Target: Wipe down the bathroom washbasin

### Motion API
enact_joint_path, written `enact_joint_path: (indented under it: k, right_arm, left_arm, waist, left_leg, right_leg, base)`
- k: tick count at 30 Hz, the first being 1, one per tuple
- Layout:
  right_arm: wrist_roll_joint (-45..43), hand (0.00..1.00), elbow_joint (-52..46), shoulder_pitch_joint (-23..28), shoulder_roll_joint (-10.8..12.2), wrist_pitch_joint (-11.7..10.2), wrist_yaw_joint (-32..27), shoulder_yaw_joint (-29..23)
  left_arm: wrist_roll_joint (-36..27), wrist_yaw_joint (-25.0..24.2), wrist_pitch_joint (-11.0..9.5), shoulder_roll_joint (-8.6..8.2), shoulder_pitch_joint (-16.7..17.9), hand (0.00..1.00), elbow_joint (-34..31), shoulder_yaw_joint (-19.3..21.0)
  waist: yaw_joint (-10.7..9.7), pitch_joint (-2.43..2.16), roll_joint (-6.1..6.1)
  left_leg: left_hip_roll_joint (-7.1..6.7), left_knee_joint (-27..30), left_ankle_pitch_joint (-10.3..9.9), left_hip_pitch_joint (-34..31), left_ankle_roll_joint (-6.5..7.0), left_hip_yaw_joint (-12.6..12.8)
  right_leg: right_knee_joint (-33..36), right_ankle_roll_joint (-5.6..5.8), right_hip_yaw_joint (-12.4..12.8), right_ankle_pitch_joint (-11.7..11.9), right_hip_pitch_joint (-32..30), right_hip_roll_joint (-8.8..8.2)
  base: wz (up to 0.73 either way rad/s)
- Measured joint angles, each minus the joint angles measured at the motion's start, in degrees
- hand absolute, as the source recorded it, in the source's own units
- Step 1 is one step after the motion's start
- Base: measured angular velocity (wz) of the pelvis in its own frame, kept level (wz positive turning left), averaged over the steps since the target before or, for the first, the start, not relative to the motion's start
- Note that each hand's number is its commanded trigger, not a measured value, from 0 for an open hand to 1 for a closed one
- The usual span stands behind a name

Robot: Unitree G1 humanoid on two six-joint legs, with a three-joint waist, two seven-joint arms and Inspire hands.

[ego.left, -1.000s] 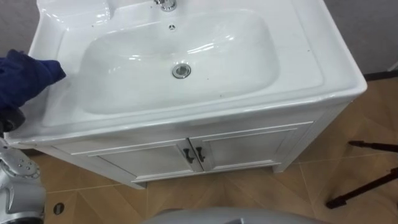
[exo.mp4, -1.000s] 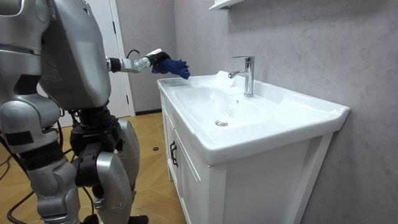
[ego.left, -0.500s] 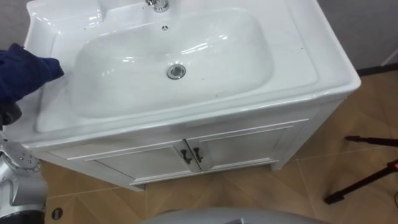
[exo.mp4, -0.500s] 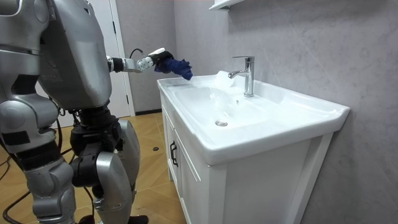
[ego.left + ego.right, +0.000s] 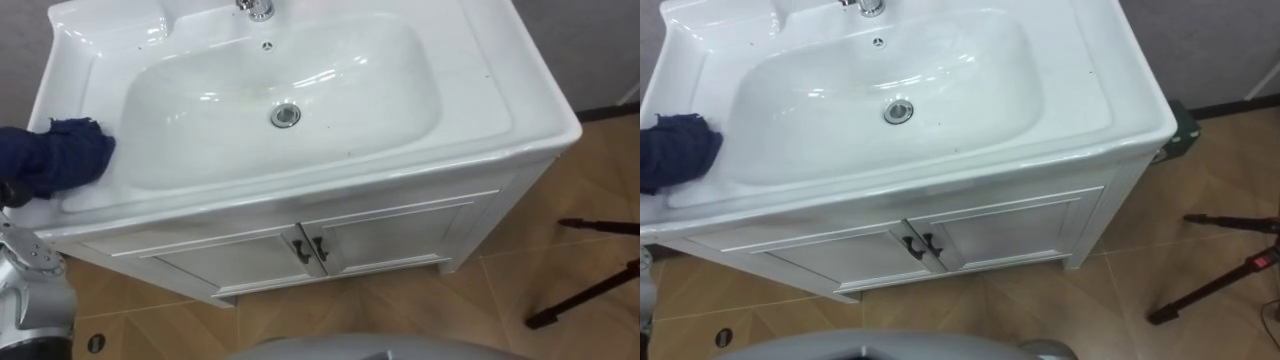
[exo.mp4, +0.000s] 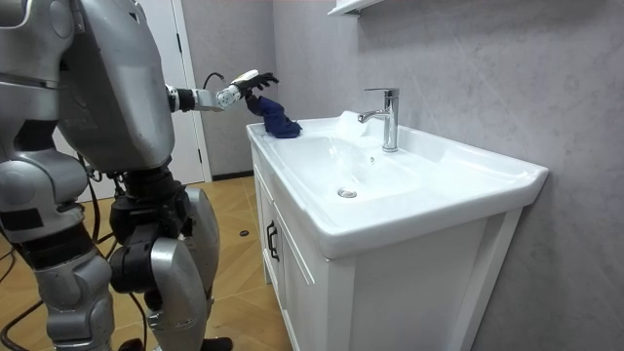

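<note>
The blue cloth (image 5: 55, 158) rested bunched on the basin (image 5: 480, 85) rim at frame left, directly beneath the left hand (image 6: 244, 88). The hand's fingers were opening. The bowl lay to its right.

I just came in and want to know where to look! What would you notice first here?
A big white basin sits in the middle, with a round metal drain in its bowl. A dark blue cloth lies bunched on its left rim, the robot's left hand right by it. A shiny tap stands at the back.
</note>
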Motion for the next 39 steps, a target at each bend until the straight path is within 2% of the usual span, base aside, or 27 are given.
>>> enact_joint_path:
  k: [15, 17, 22, 24, 26, 28, 31, 36, 39]
  right_arm:
    - [0.59, 0.0, -0.51, 0.0, 0.0, 0.11, -0.53, -0.03]
    - [0.36, 0.0, -0.67, -0.07, 0.0, 0.1, -0.52, -0.03]
    - [-1.46, 0.0, -0.61, -0.53, 0.0, 0.04, 0.24, 0.12]
    - [-1.5, 0.0, -0.65, -0.94, 0.08, -0.09, 0.83, 0.35]
    - [-1.5, 0.0, -0.78, -1.02, 0.08, -0.21, 0.71, 0.37]
    - [-1.5, 0.0, -0.78, -1.15, 0.18, -0.22, 0.34, 0.36]
    - [-1.46, 0.0, -0.63, -1.13, 0.34, -0.22, -0.1, 0.35]
    - [-1.38, 0.0, -0.67, -1.13, 0.42, -0.64, -1.5, 0.37]
    - [-1.46, 0.0, -0.73, -1.01, 0.33, -0.67, -2.16, 0.36]
  left_arm:
    - [-0.45, 0.9, 0.05, 0.0, -0.08, 0.0, 0.0, 0.0]
    - [-0.5, 0.96, 0.17, 0.0, -0.81, 0.0, 0.0, 0.0]
    - [-0.32, 0.96, 0.18, 0.06, -5.12, 0.0, 0.0, 0.0]
    - [-0.19, 0.95, 0.08, 0.53, -6.64, 0.0, -1.58, 0.22]
    - [-0.24, 0.97, 0.0, 1.11, -6.76, 0.0, -4.62, 0.48]
    - [-0.19, 0.96, -0.3, 3.02, -7.86, 0.0, -7.03, 0.5]
    - [-0.21, 0.71, -0.31, 4.31, -11.62, 0.0, -7.13, 1.52]
    - [-0.26, 0.7, -0.15, 7.32, -13.62, 0.0, -9.29, 2.88]
    - [-0.25, 1.07, -0.12, 8.69, -14.44, 0.0, -9.81, 4.82]
  waist:
    - [-0.47, 0.03, 0.06]
    - [-0.82, 0.1, 0.26]
    - [-1.0, 0.18, 0.84]
    - [-0.89, 0.07, 0.98]
    - [-0.86, 0.07, 0.86]
    - [-0.62, 0.11, 0.69]
    - [0.29, 0.19, 0.66]
    - [0.57, 0.14, 0.88]
    - [0.7, -0.11, 1.36]
  left_leg:
    - [0.0, 0.0, 0.0, -0.08, 0.0, 0.03]
    - [0.0, -0.01, 0.0, -0.1, 0.0, -0.04]
    - [0.0, -0.02, 0.0, -0.09, 0.0, 0.03]
    - [0.02, -0.01, 0.0, -0.15, 0.0, 0.05]
    - [0.02, -0.02, 0.0, 0.02, 0.01, 0.4]
    - [0.02, -0.07, 0.0, 0.04, 0.01, 1.08]
    - [0.06, -0.32, 0.0, 0.44, 0.01, 1.6]
    - [0.04, -0.54, 0.0, 0.67, 0.01, 1.65]
    - [0.03, -0.55, 0.0, 0.76, 0.01, 1.74]
  right_leg:
    - [-0.13, 0.0, -0.08, 0.0, -0.08, -0.01]
    - [-0.13, 0.01, -0.16, 0.01, -0.07, -0.02]
    - [0.07, 0.01, 0.1, 0.02, -0.23, 0.0]
    - [0.23, 0.0, 0.65, 0.01, -0.64, 0.05]
    - [0.31, 0.0, 1.19, 0.01, -0.66, 0.04]
    - [0.51, 0.01, 1.58, 0.02, -0.57, 0.03]
    - [0.79, 0.01, 2.16, 0.01, -0.71, 0.05]
    - [0.8, 0.02, 2.53, 0.01, -0.71, 0.05]
    - [0.83, 0.03, 2.63, 0.0, -0.77, 0.04]
  base:
    - [0.0]
    - [0.02]
    - [-0.01]
    - [-0.13]
    - [-0.15]
    - [-0.1]
    - [-0.08]
    - [-0.05]
    - [0.0]
